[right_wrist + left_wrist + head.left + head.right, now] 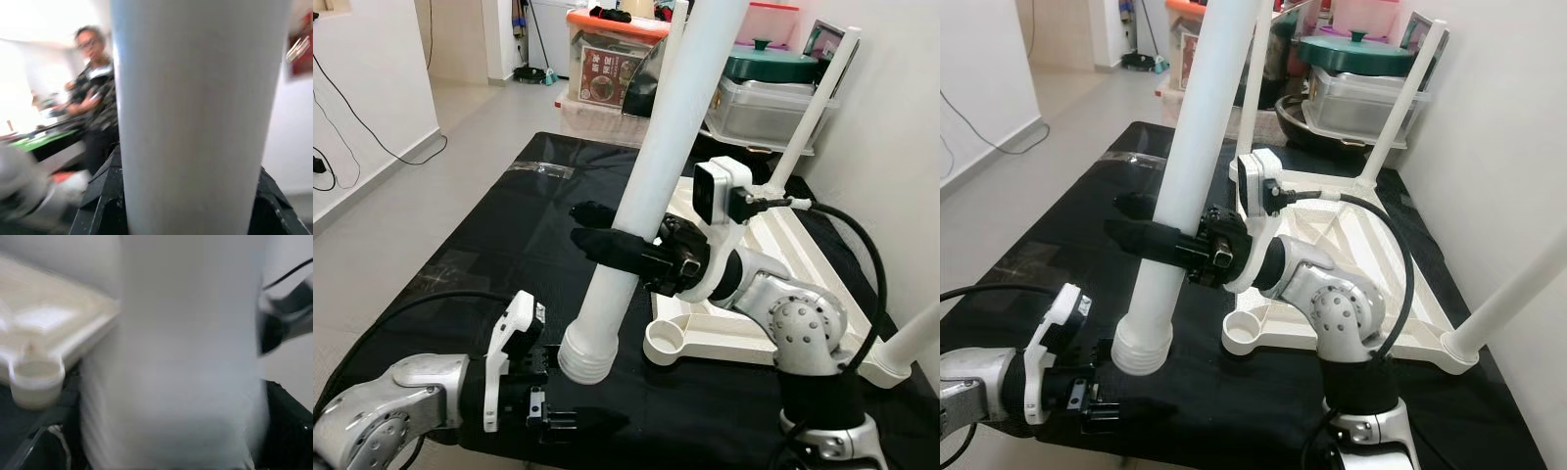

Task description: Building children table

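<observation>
Leg: white tube, held tilted above black mat, threaded end low, near empty corner socket of upturned tabletop. Right claw clenched round mid-shaft. Left claw well above mat, by threaded end; fingers' state unclear.

Right eye: leg looks rigid, light, smooth, likely slippery; grip mid-shaft.

Wrist views: blurred tube close up.

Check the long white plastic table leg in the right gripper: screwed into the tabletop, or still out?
Out. The long white plastic table leg, tilted in the right gripper, has its threaded end hanging beside the upturned white tabletop's empty corner socket.
</observation>
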You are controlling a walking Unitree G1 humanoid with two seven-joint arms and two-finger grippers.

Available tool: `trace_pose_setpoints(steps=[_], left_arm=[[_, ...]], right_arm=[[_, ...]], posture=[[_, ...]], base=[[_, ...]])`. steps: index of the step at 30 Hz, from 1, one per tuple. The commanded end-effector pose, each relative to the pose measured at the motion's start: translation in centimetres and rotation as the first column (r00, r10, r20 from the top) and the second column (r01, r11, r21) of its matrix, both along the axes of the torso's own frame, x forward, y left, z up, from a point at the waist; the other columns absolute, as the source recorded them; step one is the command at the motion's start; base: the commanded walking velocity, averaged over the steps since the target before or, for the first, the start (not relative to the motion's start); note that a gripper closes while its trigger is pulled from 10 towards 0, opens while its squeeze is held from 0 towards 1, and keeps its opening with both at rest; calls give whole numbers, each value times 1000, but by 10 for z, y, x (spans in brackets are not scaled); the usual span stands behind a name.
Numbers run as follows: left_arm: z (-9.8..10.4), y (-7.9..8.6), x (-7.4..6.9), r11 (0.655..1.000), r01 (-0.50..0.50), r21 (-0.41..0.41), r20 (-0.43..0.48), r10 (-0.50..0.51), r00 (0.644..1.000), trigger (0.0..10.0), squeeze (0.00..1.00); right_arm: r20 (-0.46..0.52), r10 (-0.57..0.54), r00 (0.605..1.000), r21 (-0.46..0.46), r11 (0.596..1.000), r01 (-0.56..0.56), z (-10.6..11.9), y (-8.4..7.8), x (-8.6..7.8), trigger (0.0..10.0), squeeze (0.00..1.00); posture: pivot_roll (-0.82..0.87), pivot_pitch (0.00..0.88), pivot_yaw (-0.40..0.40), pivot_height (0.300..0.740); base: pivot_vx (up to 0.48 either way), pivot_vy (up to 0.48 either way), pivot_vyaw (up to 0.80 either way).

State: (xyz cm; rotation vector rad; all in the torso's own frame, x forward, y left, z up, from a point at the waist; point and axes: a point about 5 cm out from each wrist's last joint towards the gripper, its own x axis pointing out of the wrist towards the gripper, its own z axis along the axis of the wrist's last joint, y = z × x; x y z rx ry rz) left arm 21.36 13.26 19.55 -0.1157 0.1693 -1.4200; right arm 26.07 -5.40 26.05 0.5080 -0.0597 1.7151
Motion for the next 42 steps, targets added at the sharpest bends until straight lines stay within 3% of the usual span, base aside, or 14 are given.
trace_pose_setpoints(steps=[1, 7, 8, 10, 13, 20, 22, 24, 25, 27, 40, 41, 42], left_arm=[[4, -2, -1, 999, 22, -25, 22, -22, 1000, 10000, 0], [1, 1, -2, 1000, 6, -7, 22, -6, 1000, 10000, 0], [-1, 1, -3, 1000, -5, -4, 19, 5, 1000, 10000, 0], [-1, 1, -3, 1000, -5, -4, 19, 5, 1000, 10000, 0], [-4, -1, -2, 999, -34, -15, 10, 34, 999, 10000, 0], [-9, -5, 0, 999, -45, -23, -5, 45, 999, 10000, 0], [-8, -4, 0, 999, -46, -23, -4, 46, 999, 9529, 0], [-8, -2, 2, 998, -50, -22, -1, 50, 999, 8510, 0], [-8, -2, 2, 998, -50, -22, -1, 50, 999, 8510, 0], [-5, 1, 5, 998, -60, -36, 8, 61, 998, 0, 0], [-1, 0, 6, 993, -81, -89, 19, 82, 996, 0, 0], [-2, 0, 7, 993, -94, -73, 21, 96, 995, 3255, 0], [-2, 0, 7, 993, -94, -73, 21, 96, 995, 3255, 0]], right_arm=[[-6, 42, 999, -6, 999, -42, -2, 4, -5, 0, 0], [-3, -15, 1000, -21, 1000, 14, -2, 2, 5, 0, 0], [-1, -61, 998, -24, 998, 61, 1, -4, 14, 0, 0], [-1, -61, 998, -24, 998, 61, 1, -4, 14, 0, 0], [11, -129, 992, -7, 992, 129, 11, -19, 25, 0, 0], [-2, -110, 994, 17, 994, 110, 10, -14, 19, 0, 0], [-3, -103, 995, 19, 995, 103, 9, -13, 17, 0, 0], [-6, -87, 996, 22, 996, 87, 8, -10, 14, 0, 0], [-6, -87, 996, 22, 996, 87, 8, -10, 14, 0, 0], [-11, -78, 997, 23, 997, 78, 6, -8, 12, 0, 0], [-30, -103, 994, 29, 994, 104, 5, -6, 13, 0, 0], [-44, -166, 985, -7, 986, 166, 2, -5, 18, 10000, 0], [-44, -166, 985, -7, 986, 166, 2, -5, 18, 10000, 0]], posture=[[112, 0, -101, 740], [115, 0, -98, 740], [114, 0, -97, 740], [114, 0, -97, 740], [110, 0, -97, 740], [109, 0, -102, 740], [109, 0, -98, 740], [111, 0, -99, 740], [111, 0, -99, 740], [109, 0, -98, 740], [103, 0, -103, 740], [102, 0, -104, 740], [102, 0, -104, 740]], base=[[0, 0, 0], [0, 0, 0], [0, 0, 0], [0, 0, 0], [0, 0, 0], [0, 0, 0], [0, 0, 0], [0, 0, 0], [0, 0, 0], [0, 0, 0], [0, 0, 0], [0, 0, 0], [0, 0, 0]])
